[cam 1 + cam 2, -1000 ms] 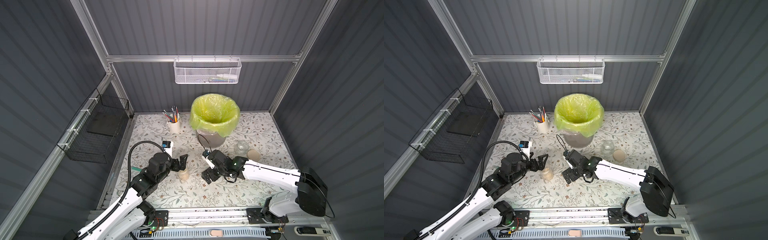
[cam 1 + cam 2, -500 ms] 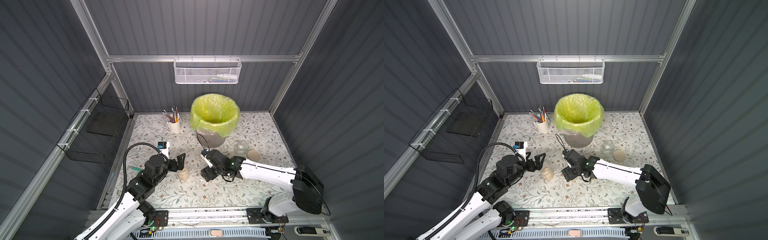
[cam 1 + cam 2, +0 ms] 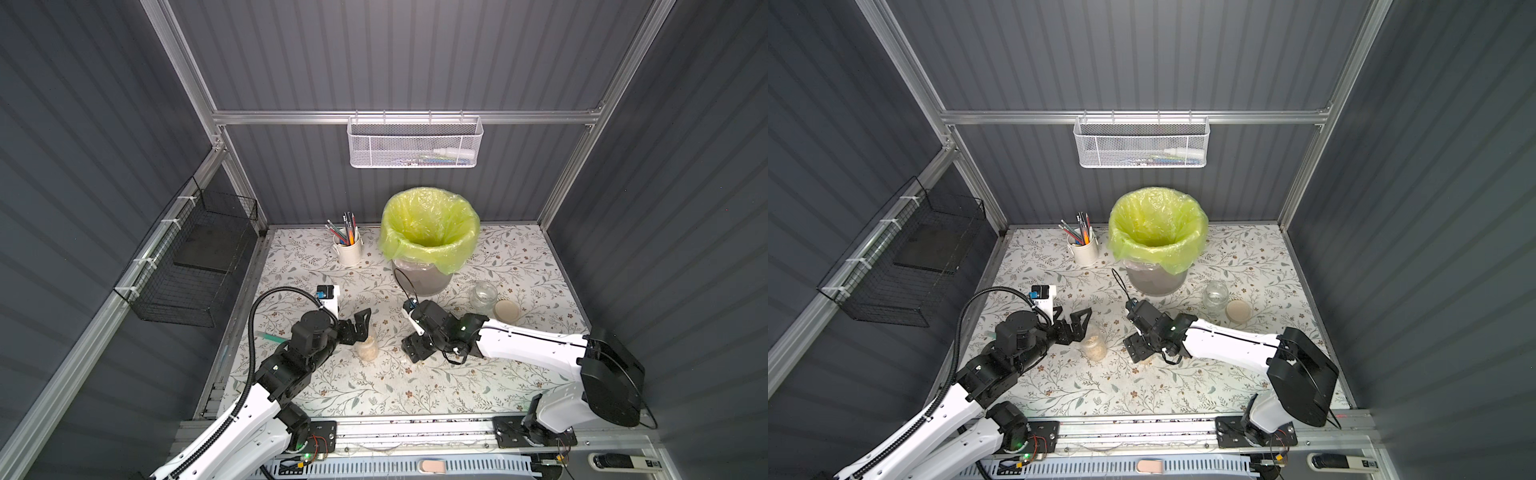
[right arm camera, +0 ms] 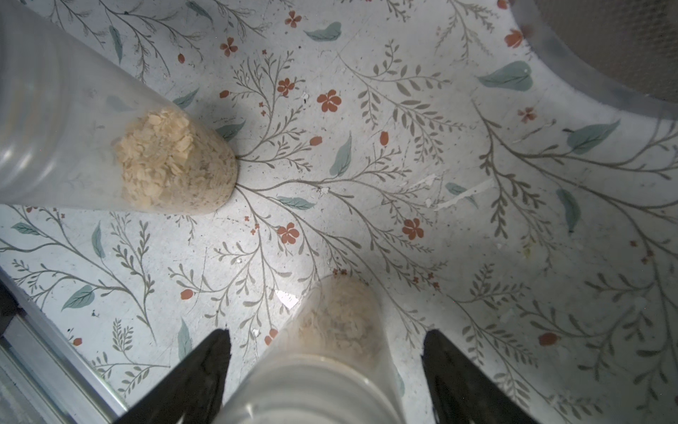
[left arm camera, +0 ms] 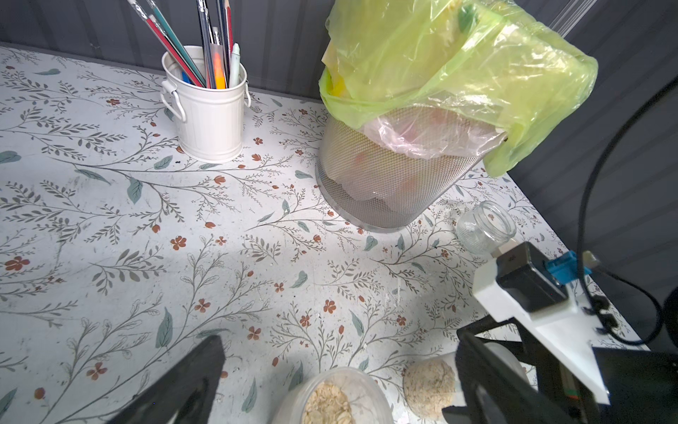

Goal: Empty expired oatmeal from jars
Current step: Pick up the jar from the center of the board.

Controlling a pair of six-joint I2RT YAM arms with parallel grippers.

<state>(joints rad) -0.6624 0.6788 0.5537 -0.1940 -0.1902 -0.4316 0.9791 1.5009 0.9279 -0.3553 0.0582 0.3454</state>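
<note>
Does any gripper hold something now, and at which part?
Nothing is held. The right gripper straddles an oatmeal jar with gaps on both sides; the left gripper is open and empty.

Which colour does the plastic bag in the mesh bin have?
Yellow-green, translucent; the plastic bag shows best in the left wrist view.

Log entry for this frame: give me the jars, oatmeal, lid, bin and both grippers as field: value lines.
left gripper: open, at the left jar
right gripper: open astride the middle jar, gaps showing both sides
oatmeal: in the left and middle jars
empty jar: upright, lidless, beside the bin
lid: flat, beside the empty jar
</note>
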